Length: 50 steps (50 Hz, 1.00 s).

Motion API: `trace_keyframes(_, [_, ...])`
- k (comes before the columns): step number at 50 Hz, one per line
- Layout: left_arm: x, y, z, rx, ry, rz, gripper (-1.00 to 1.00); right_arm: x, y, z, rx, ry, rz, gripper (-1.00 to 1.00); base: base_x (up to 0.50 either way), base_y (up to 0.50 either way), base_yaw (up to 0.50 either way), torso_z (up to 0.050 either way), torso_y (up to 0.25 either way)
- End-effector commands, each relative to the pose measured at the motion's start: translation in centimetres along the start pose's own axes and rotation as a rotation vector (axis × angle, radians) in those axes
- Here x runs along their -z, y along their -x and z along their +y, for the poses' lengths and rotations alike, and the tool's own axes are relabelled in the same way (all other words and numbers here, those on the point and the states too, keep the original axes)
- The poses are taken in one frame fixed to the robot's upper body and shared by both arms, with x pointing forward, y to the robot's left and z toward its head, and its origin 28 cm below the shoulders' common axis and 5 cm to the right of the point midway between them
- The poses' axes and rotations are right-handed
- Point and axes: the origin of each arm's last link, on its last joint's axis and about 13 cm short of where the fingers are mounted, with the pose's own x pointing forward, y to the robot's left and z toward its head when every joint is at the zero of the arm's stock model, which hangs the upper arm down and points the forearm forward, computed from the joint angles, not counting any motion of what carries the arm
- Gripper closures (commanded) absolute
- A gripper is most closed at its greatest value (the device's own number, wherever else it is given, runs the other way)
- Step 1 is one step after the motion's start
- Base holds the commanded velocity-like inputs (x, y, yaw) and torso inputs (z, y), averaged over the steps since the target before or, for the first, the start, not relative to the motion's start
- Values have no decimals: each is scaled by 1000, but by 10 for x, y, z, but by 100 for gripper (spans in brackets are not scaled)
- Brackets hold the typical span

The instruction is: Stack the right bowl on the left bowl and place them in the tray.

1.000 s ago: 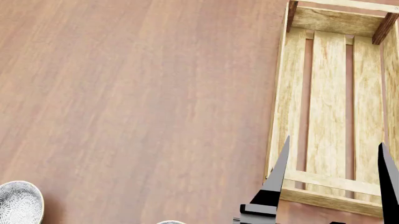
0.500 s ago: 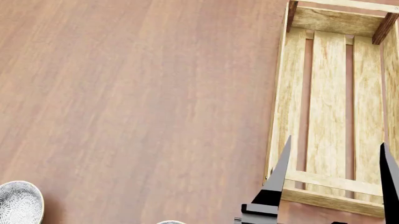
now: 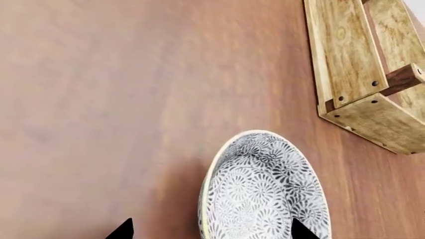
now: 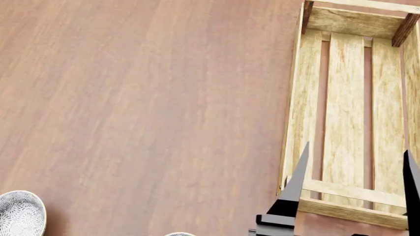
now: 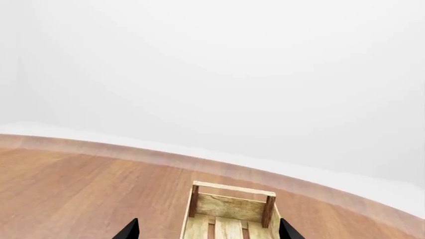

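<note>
**Bowls Apart on the Table, Tray Empty of Bowls**

We find the left bowl (image 4: 19,214) at 8 o'clock in the head view, cut by the frame edge. We see only a sliver of the right bowl (image 4: 179,234) at 6 o'clock, well apart from it. Both rest on the wooden table (image 4: 144,98), unstacked. The tray (image 4: 345,108) lies at 3 o'clock with its slatted bottom exposed.

We see the right gripper (image 4: 354,191) with fingers spread wide over the tray's near end, grasping nothing. In the left wrist view, we see the left gripper (image 3: 211,230) spread, its fingertips straddling a patterned bowl (image 3: 265,194) without touching it.
</note>
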Motion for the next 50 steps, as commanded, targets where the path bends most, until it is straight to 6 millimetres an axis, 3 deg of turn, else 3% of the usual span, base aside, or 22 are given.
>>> trace_keyframes(1, [3, -4, 0, 7, -1, 5, -100, -1, 0, -1, 2, 0, -3, -100, 0, 0, 0, 0, 0])
trace_keyframes(4, [3, -4, -1, 8, -1, 7, -100, 0, 0, -1, 2, 0, -3, -100, 0, 0, 0, 0, 0])
trace_keyframes(5, [2, -3, -3, 10, -1, 7, 100, 0, 0, -1, 2, 0, -2, -100, 0, 0, 0, 0, 0])
trace_keyframes(34, [-2, -2, -4, 19, 2, -12, 100, -1, 0, -1, 3, 0, -3, -100, 0, 0, 0, 0, 0])
trace_keyframes(50, [-18, 9, -18, 60, -4, -53, 100, -1, 0, -1, 6, -1, -3, -100, 0, 0, 0, 0, 0])
